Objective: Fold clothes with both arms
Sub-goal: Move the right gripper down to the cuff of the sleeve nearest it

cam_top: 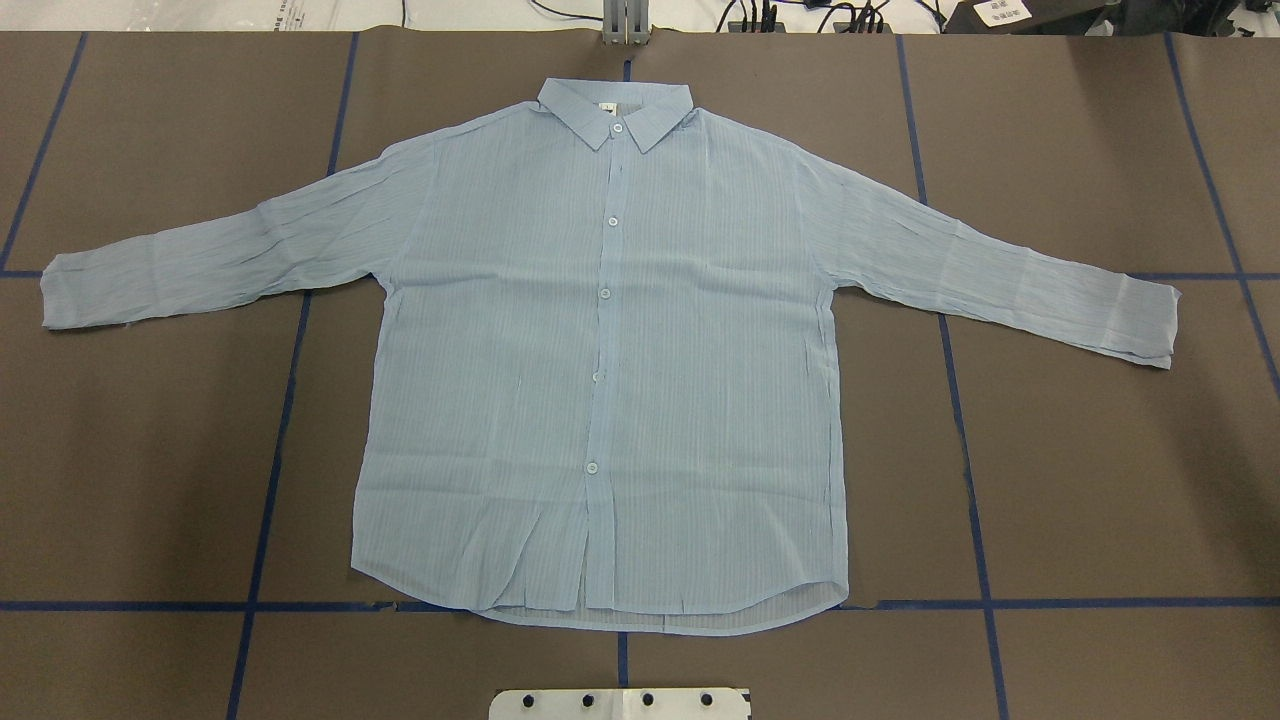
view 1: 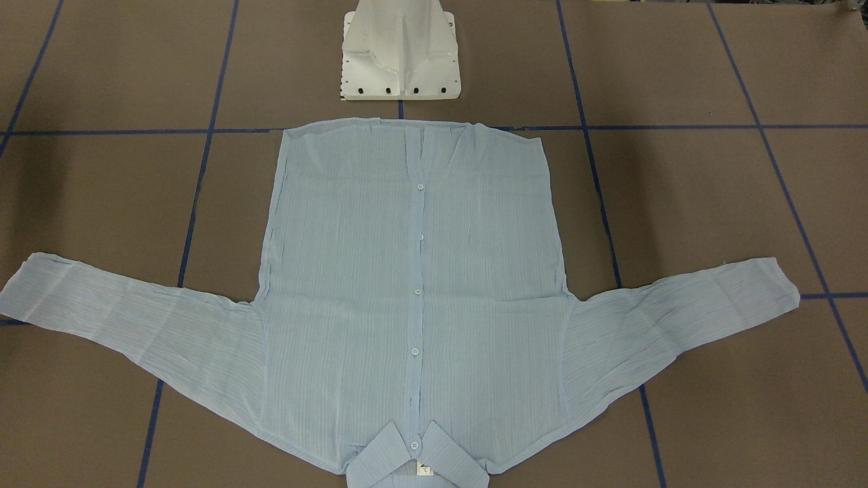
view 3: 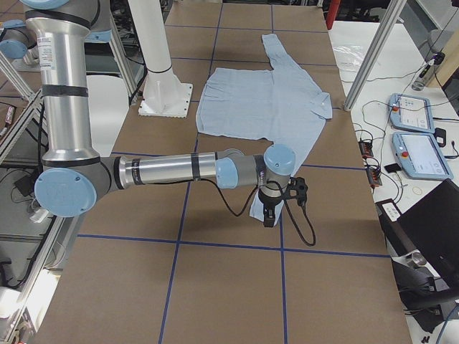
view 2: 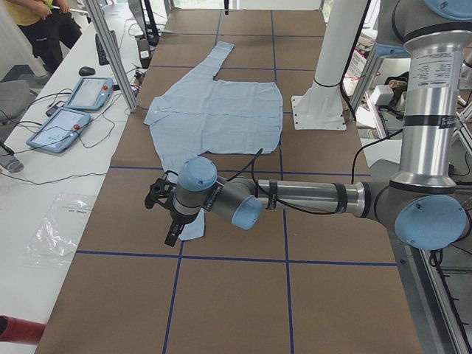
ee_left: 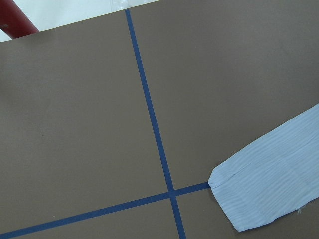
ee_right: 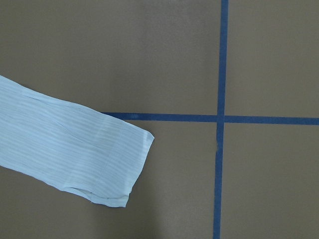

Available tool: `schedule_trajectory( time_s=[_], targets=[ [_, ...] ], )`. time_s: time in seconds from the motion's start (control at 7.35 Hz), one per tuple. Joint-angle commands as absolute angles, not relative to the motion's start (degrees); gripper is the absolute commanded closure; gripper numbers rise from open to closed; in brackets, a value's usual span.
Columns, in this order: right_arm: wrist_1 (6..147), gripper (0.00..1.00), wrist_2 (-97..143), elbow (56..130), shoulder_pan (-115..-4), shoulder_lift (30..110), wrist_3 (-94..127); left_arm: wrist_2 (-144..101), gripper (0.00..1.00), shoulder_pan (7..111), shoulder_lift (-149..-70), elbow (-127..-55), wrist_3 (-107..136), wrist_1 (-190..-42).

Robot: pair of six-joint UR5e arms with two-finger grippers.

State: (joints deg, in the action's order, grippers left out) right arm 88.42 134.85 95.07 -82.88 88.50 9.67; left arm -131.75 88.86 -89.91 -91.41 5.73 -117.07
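Observation:
The light blue striped shirt (cam_top: 600,350) lies flat and buttoned, front up, on the brown table, both sleeves spread out to the sides. Its collar points away from the robot base (view 1: 413,447). My left gripper (view 2: 169,230) hovers over the left sleeve's cuff (ee_left: 269,194) in the exterior left view. My right gripper (view 3: 270,216) hovers over the right sleeve's cuff (ee_right: 75,154) in the exterior right view. Neither gripper shows in the other views, so I cannot tell whether they are open or shut. Both cuffs lie flat on the table.
The white pedestal base (view 1: 400,54) stands just behind the shirt's hem. Blue tape lines (cam_top: 270,470) cross the brown table. Control tablets (view 2: 74,110) and a person (view 2: 44,22) are at a side table beyond the collar. A red object (ee_left: 15,22) lies past the table edge.

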Motion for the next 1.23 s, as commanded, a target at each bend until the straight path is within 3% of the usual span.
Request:
schedule_trajectory(
  time_s=[0.0,0.82,1.09],
  targets=[
    [88.42,0.0,134.91,95.01,-82.88,88.59,9.67,-131.84,0.0,88.86,-89.83,-91.58,5.63,-118.46],
    [84.3,0.0,134.91,94.75,-77.97,88.07,12.11,-131.84,0.0,86.4,-89.48,-91.14,6.15,-120.75],
    [74.42,0.0,134.56,91.78,-73.5,88.15,29.61,-131.84,0.01,85.96,-89.73,-91.05,5.89,-120.85]
  ],
)
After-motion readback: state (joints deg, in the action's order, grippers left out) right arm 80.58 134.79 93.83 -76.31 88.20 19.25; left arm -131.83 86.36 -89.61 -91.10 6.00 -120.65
